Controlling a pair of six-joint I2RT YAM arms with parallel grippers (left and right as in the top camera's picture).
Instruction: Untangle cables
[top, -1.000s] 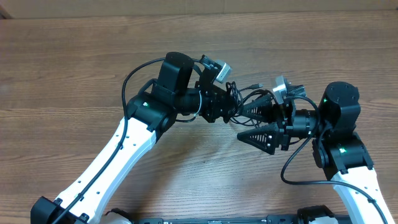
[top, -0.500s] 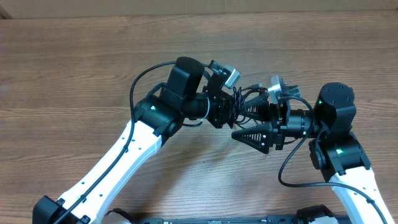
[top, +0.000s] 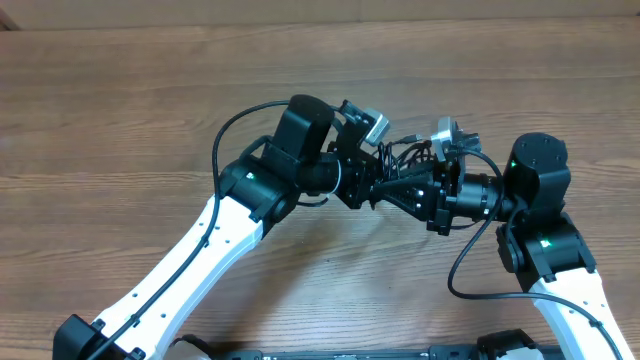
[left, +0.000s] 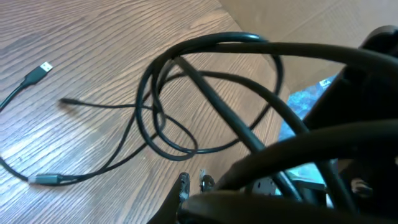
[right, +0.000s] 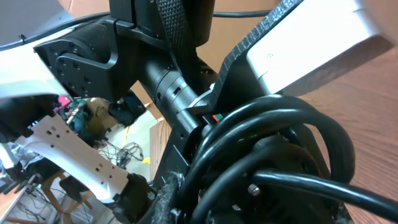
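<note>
Above the table (top: 120, 120), left claw (top: 378, 172) clamped on cables (top: 405, 150), right claw (top: 392, 192), wide before, now closed, hold unclear.

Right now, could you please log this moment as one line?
left claw: shut | right claw: shut | cables: looped, tangled | grip contents: unclear

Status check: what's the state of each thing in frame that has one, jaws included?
cables: tangled, loops crossing, one strand pulled straight.
plug ends: unplugged, lying loose on the table.
left gripper: jaws shut, apparently on the cables.
right gripper: jaws shut, close against the left gripper; can't tell whether it holds a strand.
</note>
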